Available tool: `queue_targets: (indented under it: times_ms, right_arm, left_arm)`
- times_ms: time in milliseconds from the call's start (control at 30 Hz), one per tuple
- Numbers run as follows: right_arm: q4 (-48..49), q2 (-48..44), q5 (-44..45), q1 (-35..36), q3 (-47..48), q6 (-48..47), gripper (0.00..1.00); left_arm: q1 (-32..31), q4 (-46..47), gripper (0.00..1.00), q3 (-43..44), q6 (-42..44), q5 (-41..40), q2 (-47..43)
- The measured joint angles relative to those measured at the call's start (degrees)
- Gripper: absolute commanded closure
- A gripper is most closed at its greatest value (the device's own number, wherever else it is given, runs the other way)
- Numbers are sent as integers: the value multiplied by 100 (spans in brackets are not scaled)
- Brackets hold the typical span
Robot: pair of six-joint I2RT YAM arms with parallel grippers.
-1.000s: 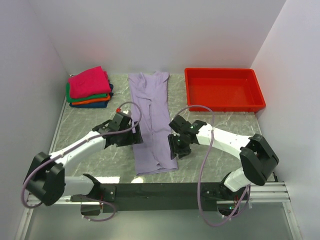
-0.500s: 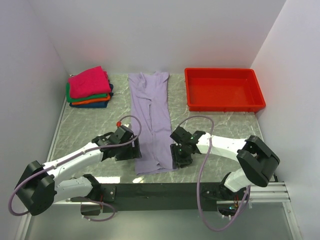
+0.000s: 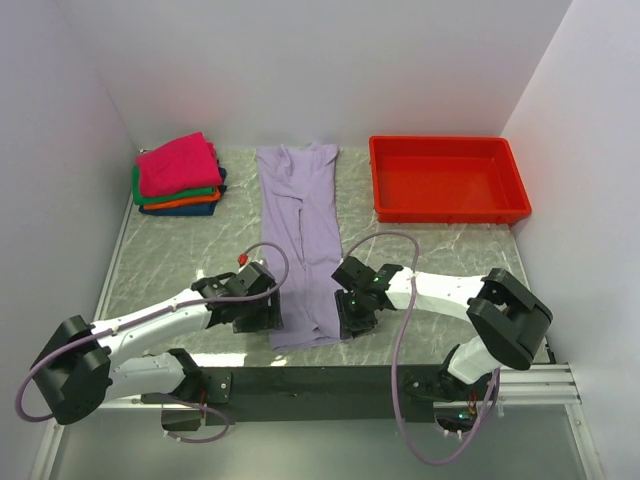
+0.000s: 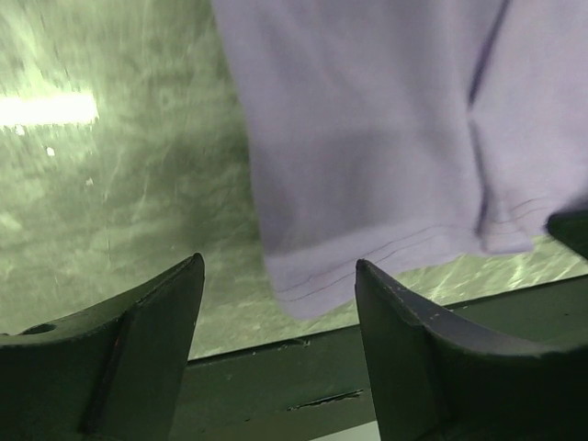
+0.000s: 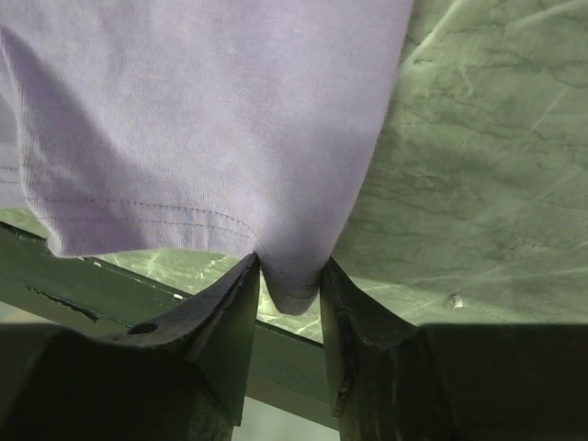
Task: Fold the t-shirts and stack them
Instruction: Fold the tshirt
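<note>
The lavender t-shirt point(image 3: 300, 230) lies in a long strip down the middle of the table point(image 3: 450, 250), with the folded shirts point(image 3: 178, 175) stacked far left. The right gripper point(image 5: 289, 266) is part open around its near right hem corner. The left gripper point(image 4: 278, 265) hovers wide-jawed at the near left corner.

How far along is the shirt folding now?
Done: four folded shirts stacked far left, magenta on top. In hand: the lavender shirt lies as a long strip; the right pincer is part open around its near hem corner, the left pincer is open around the other. Left: fold it across and stack it.
</note>
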Motion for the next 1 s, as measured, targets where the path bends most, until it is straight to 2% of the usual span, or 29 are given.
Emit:
queue_targets:
  times_ms: [300,533,800,900,1000]
  right_arm:
    - [-4,0,44,4,-4,85,62]
    - [0,-2,57,7,-13,146,62]
    - [22,-4,103,74,-15,210,62]
    - [26,-4,107,85,-15,221,62]
    - [35,-4,111,120,-15,227,62]
  left_arm:
    - [-365,-66,35,-160,-249,24,35]
    - [-577,-76,45,-374,-498,24,33]
    - [-717,7,45,-402,-581,61,103]
    - [-758,118,50,-391,-579,116,177]
    - [-772,225,60,-380,-575,162,271]
